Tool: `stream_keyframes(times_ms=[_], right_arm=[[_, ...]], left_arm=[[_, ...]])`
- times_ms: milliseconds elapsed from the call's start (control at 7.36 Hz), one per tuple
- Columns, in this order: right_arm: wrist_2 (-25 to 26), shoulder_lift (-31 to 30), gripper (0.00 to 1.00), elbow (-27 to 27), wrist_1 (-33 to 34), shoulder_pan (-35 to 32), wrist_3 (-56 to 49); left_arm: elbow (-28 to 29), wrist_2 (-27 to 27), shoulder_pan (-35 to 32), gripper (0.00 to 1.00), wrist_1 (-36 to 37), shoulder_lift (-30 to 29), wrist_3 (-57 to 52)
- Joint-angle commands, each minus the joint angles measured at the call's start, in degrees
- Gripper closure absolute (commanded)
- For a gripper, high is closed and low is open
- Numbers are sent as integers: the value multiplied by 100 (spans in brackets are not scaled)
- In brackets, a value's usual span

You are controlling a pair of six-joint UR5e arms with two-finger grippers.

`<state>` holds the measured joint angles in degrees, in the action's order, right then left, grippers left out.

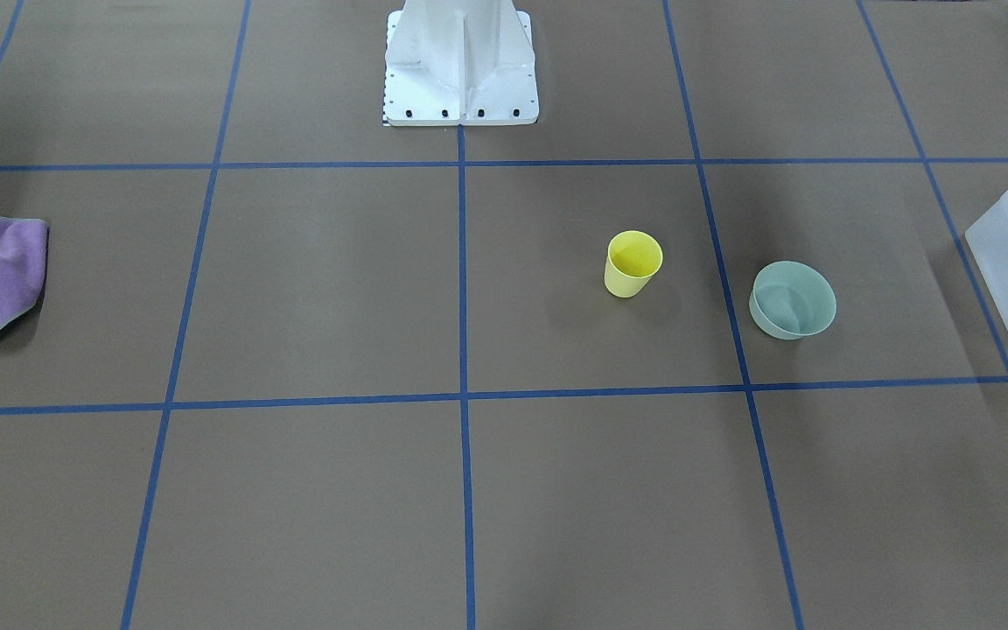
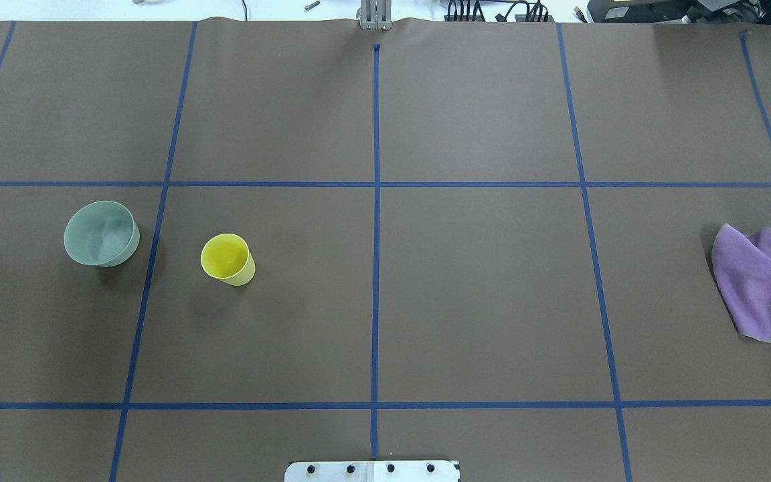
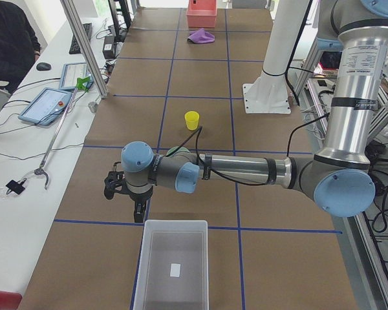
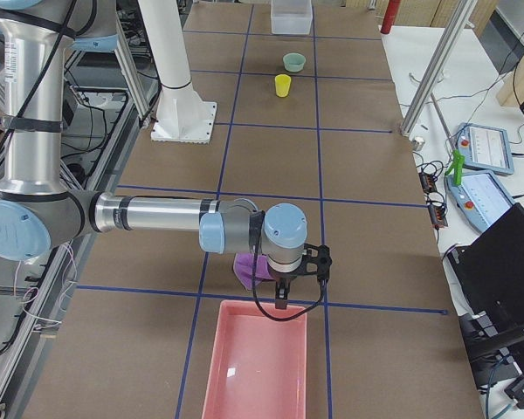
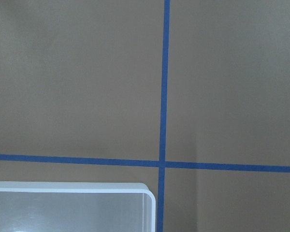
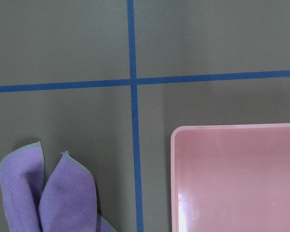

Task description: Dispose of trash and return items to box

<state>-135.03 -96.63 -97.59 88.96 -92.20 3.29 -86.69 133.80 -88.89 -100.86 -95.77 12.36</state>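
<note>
**Two claws hang at opposite ends of the bench, bowl and cup outside the box**

The left claw [image 3: 140, 214] points straight down on its outstretched arm, above the bench [image 2: 479, 288] just beside the short wall of the box [image 3: 174, 224] that faces the bowl. It shows only in the side view, so I cannot tell whether its fingers are apart or together. Its wrist camera looks down on one rounded corner of the box and a crossing of blue tape lines on brown paper.

The right claw [image 4: 281, 301] hangs the same way at the other end, over the near rim of a pink tray [image 4: 255, 375] and just beside a crumpled purple cloth [image 4: 244, 267]. Its state cannot be told either. From its wrist camera the cloth and the tray lie apart, with a tape line running between them.

The frosted-white box sits at the robot's left end of the bench, and nothing but a small white label shows inside it. The pale teal-green bowl [image 2: 101, 233] stands upright on the bench in the next grid square, near the box but apart from it. The yellow cup [image 2: 227, 259] stands upright beside the bowl, one tape line away and nearer the middle. The robot's white base [image 1: 460, 66] sits at the bench's edge, on the centre tape line.
</note>
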Motion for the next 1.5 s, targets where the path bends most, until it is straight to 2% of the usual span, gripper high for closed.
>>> stream_keyframes(times_ms=[0, 1359], right_arm=[[-58, 4, 0, -41, -2, 0, 57], [-155, -13, 0, -243, 77, 0, 102]], left_arm=[[12, 58, 3, 2, 14, 14, -40], [12, 15, 3, 2, -21, 14, -58]])
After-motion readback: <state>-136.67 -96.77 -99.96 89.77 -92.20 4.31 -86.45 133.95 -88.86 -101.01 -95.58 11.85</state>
